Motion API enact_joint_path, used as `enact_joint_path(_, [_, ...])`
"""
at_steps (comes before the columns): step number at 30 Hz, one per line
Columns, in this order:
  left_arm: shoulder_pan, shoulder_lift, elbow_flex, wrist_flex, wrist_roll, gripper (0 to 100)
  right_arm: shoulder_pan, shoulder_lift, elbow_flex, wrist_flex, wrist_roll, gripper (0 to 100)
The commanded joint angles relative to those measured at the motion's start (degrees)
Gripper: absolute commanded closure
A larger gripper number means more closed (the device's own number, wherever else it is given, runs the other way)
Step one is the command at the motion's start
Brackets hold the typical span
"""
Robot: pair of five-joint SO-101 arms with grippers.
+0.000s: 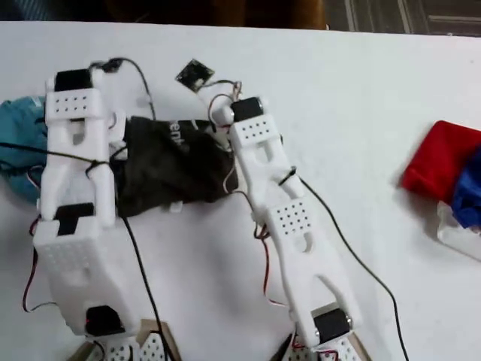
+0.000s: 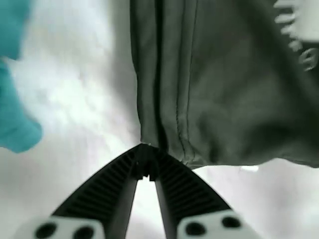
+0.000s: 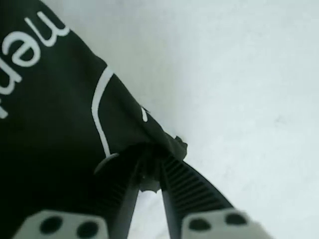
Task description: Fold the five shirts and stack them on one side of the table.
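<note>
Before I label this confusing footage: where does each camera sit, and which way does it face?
High view: fixed above the table, looking down; left arm, right arm, black shirt.
Left wrist view: on the wrist, facing along left tool, gripping the hem.
Right wrist view: likewise; right tool gripping the printed edge.
All share the black shirt.

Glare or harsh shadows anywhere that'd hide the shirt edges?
High view: even light, only faint shadows beside the dark shirt. Left wrist view: bright glare patch on the table, shirt hem readable. Right wrist view: no glare, shirt folds lost in black.
</note>
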Motion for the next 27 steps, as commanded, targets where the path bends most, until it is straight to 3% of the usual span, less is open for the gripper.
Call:
enact_joint_path(1, [0.1, 0.3, 1.2, 0.9, -0.3, 98, 2.2, 0.0, -1.2, -1.6, -0.5, 98.1])
enact_joint_path(8, [-0.4, 0.5, 8.6, 0.5, -2.8, 98, 2.6, 0.6, -1.4, -1.6, 2.6, 98.1])
enact_joint_path(17, [-6.5, 0.6, 14.3, 0.4, -7.9, 98, 3.2, 0.6, -1.6, -1.7, 2.5, 98.1])
enact_joint_path(22, [-4.9, -2.5, 13.0, 0.9, -8.1, 97, 3.1, 0.7, -1.0, -1.7, 2.5, 98.1])
enact_joint_path(27, [-0.4, -11.7, 10.3, 0.5, -10.8, 80, 3.1, 0.7, -1.0, -1.7, 2.5, 98.1])
